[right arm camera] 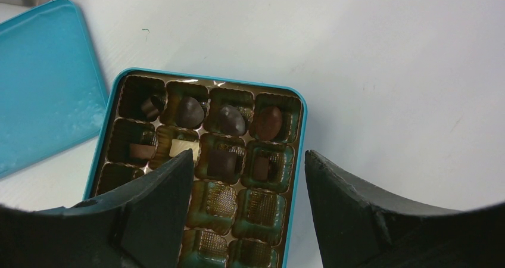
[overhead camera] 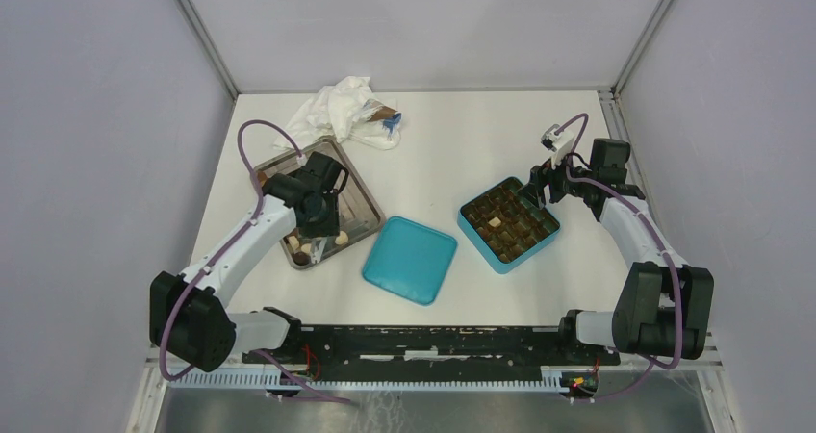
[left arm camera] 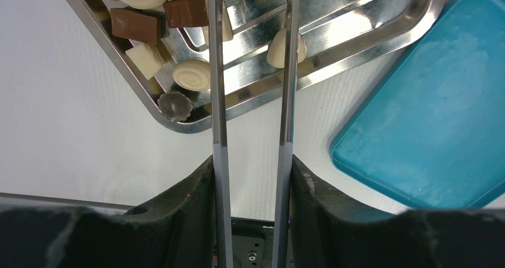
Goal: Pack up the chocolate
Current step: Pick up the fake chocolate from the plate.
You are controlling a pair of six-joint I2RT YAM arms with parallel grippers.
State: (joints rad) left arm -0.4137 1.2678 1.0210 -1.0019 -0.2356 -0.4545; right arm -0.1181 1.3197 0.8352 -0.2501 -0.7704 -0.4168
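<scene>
White table (overhead camera: 462, 135), grey-walled enclosure. Chocolate (left arm camera: 192, 74): loose pieces in steel tray (left arm camera: 369, 39); several seated in teal box (right arm camera: 302, 143), many cells vacant. Left gripper (left arm camera: 252, 0): long blades parted over tray, nothing between them. Right gripper (right arm camera: 247, 178): spread wide, empty, above box. Step: picking (lid (overhead camera: 409, 258) lies aside). Next: centre blades on one piece, descend, close gently.
</scene>
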